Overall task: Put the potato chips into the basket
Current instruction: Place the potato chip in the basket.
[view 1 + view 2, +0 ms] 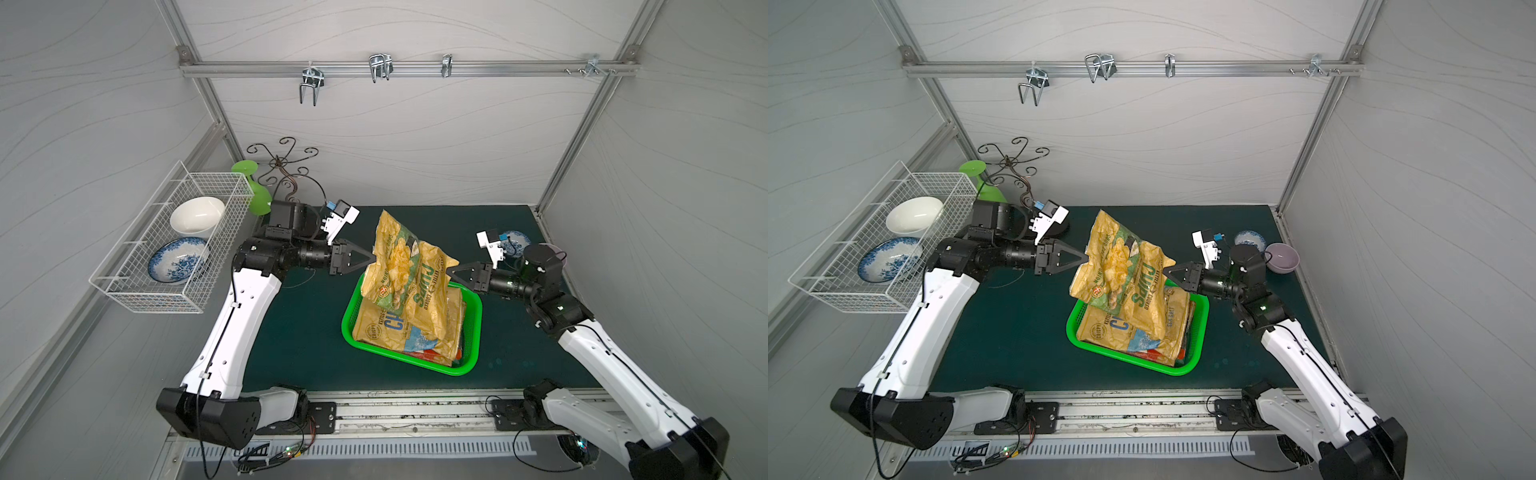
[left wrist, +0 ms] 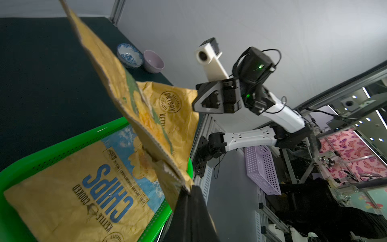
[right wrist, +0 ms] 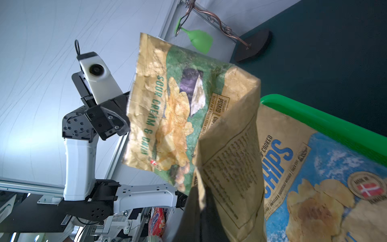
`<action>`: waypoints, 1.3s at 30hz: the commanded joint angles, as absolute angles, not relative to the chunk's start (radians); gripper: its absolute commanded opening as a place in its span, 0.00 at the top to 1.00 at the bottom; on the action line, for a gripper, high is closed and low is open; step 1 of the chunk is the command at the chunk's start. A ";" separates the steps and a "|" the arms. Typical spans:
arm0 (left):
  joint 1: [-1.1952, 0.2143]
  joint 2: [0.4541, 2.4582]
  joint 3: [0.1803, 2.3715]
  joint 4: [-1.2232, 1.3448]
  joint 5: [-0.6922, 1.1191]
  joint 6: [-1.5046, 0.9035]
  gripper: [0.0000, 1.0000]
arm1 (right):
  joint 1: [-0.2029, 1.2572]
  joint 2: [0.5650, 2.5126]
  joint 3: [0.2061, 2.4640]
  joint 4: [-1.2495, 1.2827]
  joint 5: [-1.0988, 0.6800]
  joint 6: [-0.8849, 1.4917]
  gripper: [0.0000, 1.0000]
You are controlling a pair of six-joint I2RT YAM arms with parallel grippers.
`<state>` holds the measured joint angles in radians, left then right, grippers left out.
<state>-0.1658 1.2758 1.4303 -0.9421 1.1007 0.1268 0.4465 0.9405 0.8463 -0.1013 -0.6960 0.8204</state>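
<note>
Here, table mat (image 1: 291,332): dark green; carries the basket near its middle, between the two arms.
White wire rack (image 1: 145,297): on the wall at the robot's left, apart from the work; holds a white bowl (image 1: 197,216) and a blue-patterned dish (image 1: 178,259), no chips.
Green basket (image 1: 473,332): perforated; holds a flat stack of bags, topmost a sea-salt CHIPS bag (image 1: 390,328), with red and orange edges showing beneath.
Sour cream & onion bag (image 1: 405,270): in the air over the basket's far half, tilted; whether its lower end touches the stack cannot be told. It is strung between both arms, probably so it spreads flat and lands square in a basket barely larger than itself.
Left gripper (image 1: 371,262): pressed together on the bag's left edge.
Right gripper (image 1: 451,273): pinching the opposite edge, which folds over at the grip.
Small bowls: a blue-patterned bowl (image 1: 1250,240) and a lilac bowl (image 1: 1282,257), side by side at the mat's far right corner; nothing seen inside.
</note>
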 commanded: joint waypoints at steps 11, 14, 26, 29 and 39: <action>-0.163 1.230 1.120 -0.917 0.756 0.405 1.00 | 0.365 0.832 0.837 -0.375 -0.732 0.719 1.00; -0.167 1.231 1.075 -0.907 0.714 0.449 1.00 | 0.350 0.825 0.812 -0.393 -0.741 0.705 1.00; -0.219 1.256 0.974 -0.843 0.615 0.488 1.00 | 0.268 0.870 0.770 -0.455 -0.728 0.598 1.00; -0.235 1.262 0.959 -0.826 0.603 0.485 1.00 | 0.232 0.887 0.773 -0.461 -0.730 0.576 1.00; -0.258 1.310 0.940 -0.786 0.508 0.490 1.00 | 0.201 0.960 0.743 -0.428 -0.765 0.554 1.00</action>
